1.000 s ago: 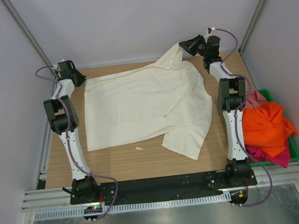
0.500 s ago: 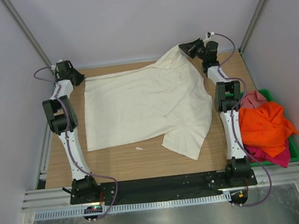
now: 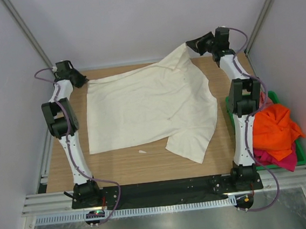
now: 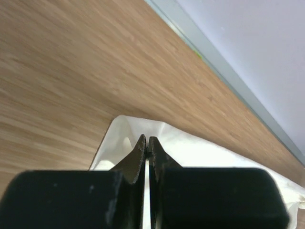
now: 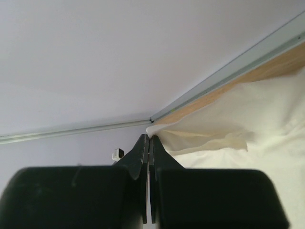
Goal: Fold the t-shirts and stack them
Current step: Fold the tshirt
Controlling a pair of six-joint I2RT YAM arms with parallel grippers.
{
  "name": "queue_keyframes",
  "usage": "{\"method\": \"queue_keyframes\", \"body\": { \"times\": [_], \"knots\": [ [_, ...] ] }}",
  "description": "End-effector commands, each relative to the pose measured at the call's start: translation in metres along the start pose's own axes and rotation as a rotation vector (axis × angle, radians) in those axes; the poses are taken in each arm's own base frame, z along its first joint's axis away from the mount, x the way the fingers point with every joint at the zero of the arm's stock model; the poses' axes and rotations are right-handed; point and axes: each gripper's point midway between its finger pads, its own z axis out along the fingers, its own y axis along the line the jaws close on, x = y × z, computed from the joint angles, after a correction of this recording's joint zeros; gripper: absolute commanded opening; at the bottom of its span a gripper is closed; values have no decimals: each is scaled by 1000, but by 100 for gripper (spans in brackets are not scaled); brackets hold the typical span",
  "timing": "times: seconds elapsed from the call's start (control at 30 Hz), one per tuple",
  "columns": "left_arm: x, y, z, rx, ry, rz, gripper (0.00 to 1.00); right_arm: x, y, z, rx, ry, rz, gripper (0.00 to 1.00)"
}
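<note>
**Both end effectors grip the far edge of the cream-white t-shirt**

The cream-white t-shirt (image 3: 147, 109) lies spread on the bench (image 3: 147, 166), its long axis running left to right. The left end effector (image 4: 147, 140) is clenched on the far-left corner, low over the wood. The right end effector (image 5: 147, 138) is clenched on the far-right sleeve tip, lifted above the far-right corner. From both, the cloth runs toward the near edge, so a fold would likely bring it that way. The orange t-shirt (image 3: 270, 125) sits in the green bin (image 3: 302, 151) off the right edge.
</note>
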Motion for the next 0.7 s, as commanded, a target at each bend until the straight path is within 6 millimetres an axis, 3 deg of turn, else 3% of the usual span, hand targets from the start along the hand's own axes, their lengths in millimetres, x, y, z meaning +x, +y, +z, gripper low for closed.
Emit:
{"method": "queue_keyframes", "body": {
  "times": [0.0,0.07,0.1,0.13,0.2,0.23,0.37,0.67],
  "knots": [
    [-19,-23,-41,21,18,8,0,8,33,-42,100,8,43,1],
    [-16,-21,-49,7,35,17,0,22,10,-53,188,34,64,1],
    [-12,-17,-56,-11,47,15,0,25,18,-63,186,32,63,1],
    [-10,-14,-59,-20,55,11,0,33,-3,-68,235,41,89,1],
    [-6,-5,-67,-52,76,14,0,39,-2,-79,245,40,78,1],
    [-6,-3,-72,-59,80,16,0,44,-13,-83,274,50,86,1],
    [0,10,-81,-99,120,44,0,60,-28,-101,344,86,76,1],
    [23,20,-98,-105,218,50,0,74,-23,-139,383,72,29,1]
  ]
}}
